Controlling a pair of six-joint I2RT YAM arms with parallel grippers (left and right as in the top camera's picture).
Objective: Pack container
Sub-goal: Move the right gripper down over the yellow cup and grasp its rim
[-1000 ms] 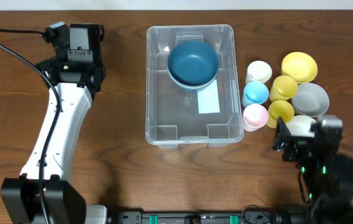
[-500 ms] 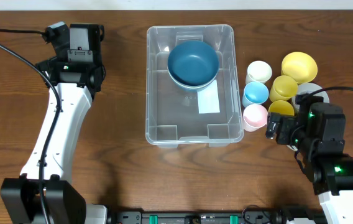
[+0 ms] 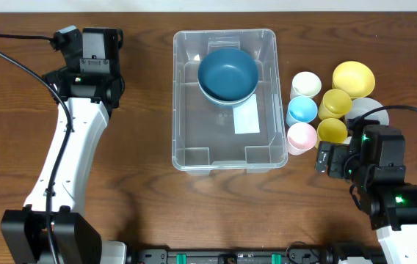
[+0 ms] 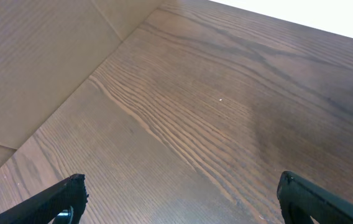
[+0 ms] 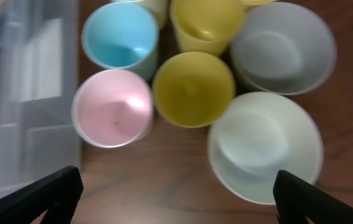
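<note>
The container sat at the centre of the table. A dark blue bowl lay at its 12 o'clock end, and the white label showed on otherwise bare floor.

Off its 3 o'clock wall stood the unpacked crockery. The pink cup was nearest the wall, a yellow cup touched it, and the blue cup stood just behind. The white bowl and grey bowl were further out.

Within the last second my right gripper had come down lower. It hung over the near side of that cluster with its jaws spread wide and nothing between them. The pink and yellow cups were centred ahead of the fingers.

My left gripper had not stirred. It was parked well apart at the container's 10 o'clock, jaws open over bare wood.

By my reading, the packing had barely begun, with one piece in and many out. This descent was the approach for the next pick, most likely the white bowl.
</note>
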